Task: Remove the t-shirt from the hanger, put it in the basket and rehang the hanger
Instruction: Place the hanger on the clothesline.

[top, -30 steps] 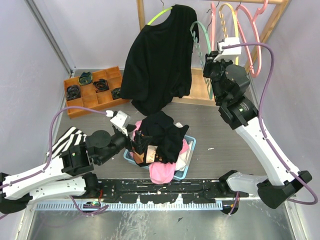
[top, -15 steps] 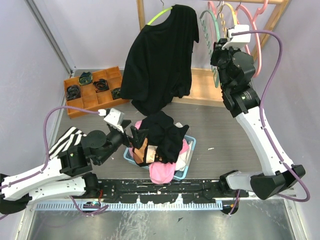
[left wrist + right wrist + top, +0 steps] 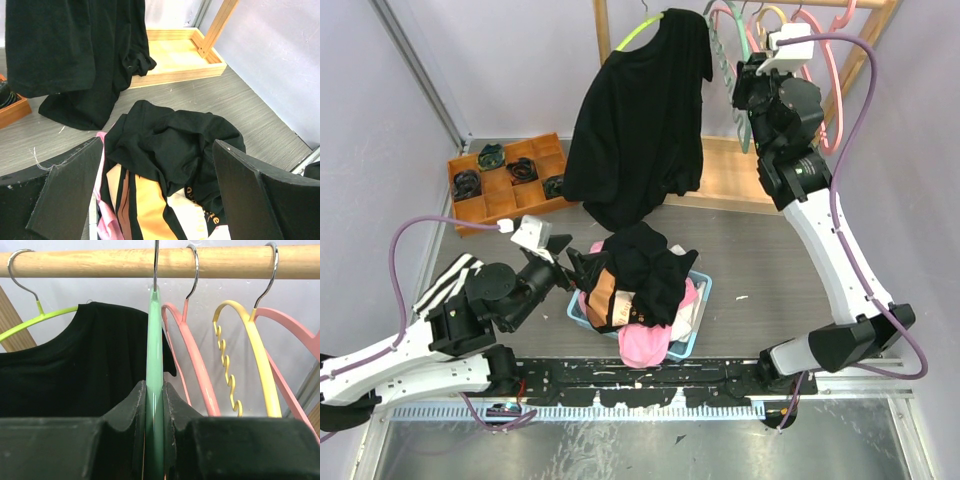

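Two pincers stand at very different heights here. The right pincer (image 3: 155,402) is up at the wooden rail (image 3: 100,262), pressed together on the flat neck of a bare mint-green hanger (image 3: 154,340) whose hook sits over that rail. The black t-shirt (image 3: 75,370) lies to this pincer's left along the rail. It is draped on the lime-green hanger (image 3: 47,315) next in line, with its near shoulder just beside the mint one. The shirt's long axis runs straight down, and in the top view its hem falls close to the surface (image 3: 770,250).

The left pincer (image 3: 157,165) is spread wide and empty, low over the heap of clothes (image 3: 175,140) in the basket (image 3: 695,310), with the shirt's hem ahead of it and lower.

By my judgement the right arm is nearer the collar and the left arm nearer the hem. To reach the shirt, the right pincer would first have to release the mint hanger and move left.
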You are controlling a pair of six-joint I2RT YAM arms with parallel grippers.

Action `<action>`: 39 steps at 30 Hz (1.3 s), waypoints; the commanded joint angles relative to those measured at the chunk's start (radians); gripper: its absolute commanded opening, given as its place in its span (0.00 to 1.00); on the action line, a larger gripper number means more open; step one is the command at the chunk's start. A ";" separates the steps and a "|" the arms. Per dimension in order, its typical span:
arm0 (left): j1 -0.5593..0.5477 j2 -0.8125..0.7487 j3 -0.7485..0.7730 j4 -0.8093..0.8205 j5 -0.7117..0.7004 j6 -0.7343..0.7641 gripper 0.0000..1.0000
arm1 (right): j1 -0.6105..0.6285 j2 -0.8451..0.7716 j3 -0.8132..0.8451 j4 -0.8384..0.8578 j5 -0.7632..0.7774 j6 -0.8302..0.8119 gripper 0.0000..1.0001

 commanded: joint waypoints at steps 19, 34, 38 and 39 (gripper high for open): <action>-0.003 -0.024 0.057 0.031 -0.122 0.070 0.98 | -0.052 0.064 0.093 0.006 -0.084 0.082 0.37; -0.003 0.021 0.108 0.050 -0.152 0.138 0.98 | -0.028 -0.078 0.086 -0.043 -0.040 0.100 0.73; -0.003 0.032 0.131 0.038 -0.152 0.161 0.98 | 0.036 -0.077 0.095 -0.030 -0.041 0.091 0.73; -0.002 0.035 0.138 0.039 -0.152 0.170 0.98 | 0.063 -0.074 0.095 -0.022 -0.041 0.087 0.73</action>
